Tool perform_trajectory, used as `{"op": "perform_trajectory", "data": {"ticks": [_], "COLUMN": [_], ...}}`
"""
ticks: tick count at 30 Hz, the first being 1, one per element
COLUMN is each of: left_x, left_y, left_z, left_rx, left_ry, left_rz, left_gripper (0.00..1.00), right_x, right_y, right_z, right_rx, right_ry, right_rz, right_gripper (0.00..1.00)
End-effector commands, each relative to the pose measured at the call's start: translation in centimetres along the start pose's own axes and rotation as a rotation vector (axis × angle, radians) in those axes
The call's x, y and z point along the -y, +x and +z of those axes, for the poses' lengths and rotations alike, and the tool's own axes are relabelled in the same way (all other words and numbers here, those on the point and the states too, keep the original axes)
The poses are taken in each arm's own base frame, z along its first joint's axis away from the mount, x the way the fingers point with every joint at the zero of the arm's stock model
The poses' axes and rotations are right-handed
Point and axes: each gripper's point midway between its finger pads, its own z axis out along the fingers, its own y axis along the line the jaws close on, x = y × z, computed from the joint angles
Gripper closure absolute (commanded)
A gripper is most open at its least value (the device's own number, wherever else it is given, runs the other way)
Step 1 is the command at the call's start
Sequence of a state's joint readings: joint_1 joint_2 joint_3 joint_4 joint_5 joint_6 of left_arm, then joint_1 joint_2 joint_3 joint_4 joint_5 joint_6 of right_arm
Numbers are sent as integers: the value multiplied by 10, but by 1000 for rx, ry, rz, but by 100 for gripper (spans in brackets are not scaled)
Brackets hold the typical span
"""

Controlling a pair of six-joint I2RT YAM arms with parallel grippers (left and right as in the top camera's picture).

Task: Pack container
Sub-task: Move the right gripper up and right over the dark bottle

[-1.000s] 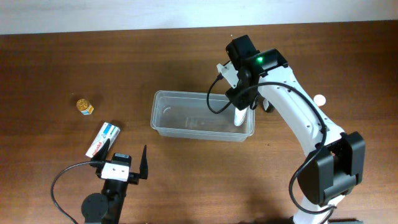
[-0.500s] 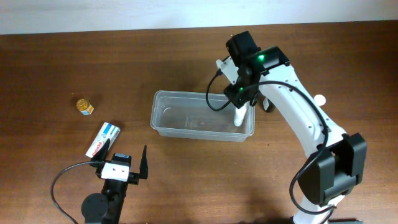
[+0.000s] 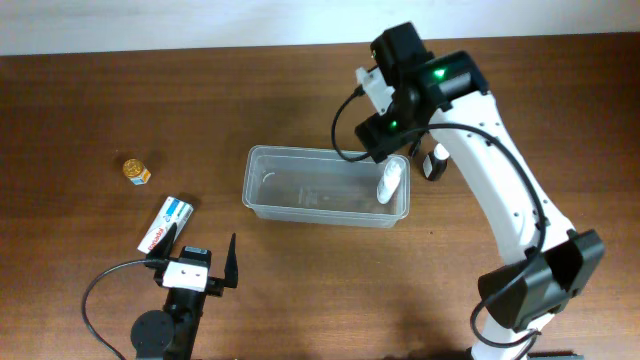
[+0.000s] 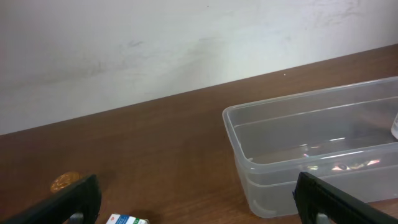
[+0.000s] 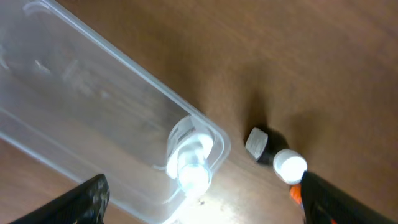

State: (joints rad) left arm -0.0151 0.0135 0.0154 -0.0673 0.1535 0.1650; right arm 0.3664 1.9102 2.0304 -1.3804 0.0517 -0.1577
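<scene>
Right gripper (image 5: 202,186) is hanging over the container (image 3: 300,190) with its fingers spread wide and nothing between them, and the left gripper (image 4: 196,186) is parked in the air near the table's (image 3: 90,100) front edge, fingers apart and empty too. The worry here is the white bottle (image 5: 191,168): it looks to be standing on end in the corner of the tub nearest the right arm, so a brush from a finger, or from the black cable (image 3: 345,150) looping down by the rim, could tip it or drag the light tub sideways. A small dark bottle (image 3: 432,165) is sitting just outside that same end and could get knocked over on a careless swing. The box (image 3: 165,224) is lying just beside the left fingers, so a clumsy approach may shove it rather than catch it, and the gold-topped jar (image 3: 136,171) is waiting farther off. The container itself is a clear, colourless, shallow rectangle with rounded corners and a rim, mid-table, its floor bare apart from that one bottle.
</scene>
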Motion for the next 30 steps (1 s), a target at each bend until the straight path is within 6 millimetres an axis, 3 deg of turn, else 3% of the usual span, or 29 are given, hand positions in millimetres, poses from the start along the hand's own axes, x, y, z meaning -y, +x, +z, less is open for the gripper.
{"op": "perform_trajectory", "data": {"ticks": [1, 6, 14, 21, 30], "left_x": [-1, -1, -1, -1, -1], "left_y": [2, 2, 2, 2, 2], "left_z": [0, 0, 0, 0, 0], "left_rx": [-1, 0, 0, 0, 0], "left_ry": [-5, -5, -5, -5, -5], "left_rz": [8, 9, 9, 9, 9], "left_gripper": [1, 1, 0, 1, 1], "right_x": [16, 47, 99, 111, 109], "right_y": [-9, -4, 32, 46, 57], "right_z": [-32, -41, -13, 20, 76], "right_rx": [76, 88, -47, -149, -292], "right_ry": [17, 39, 56, 7, -18], "right_rz": [203, 388, 606, 587, 587], "right_gripper": [10, 9, 7, 2, 5]}}
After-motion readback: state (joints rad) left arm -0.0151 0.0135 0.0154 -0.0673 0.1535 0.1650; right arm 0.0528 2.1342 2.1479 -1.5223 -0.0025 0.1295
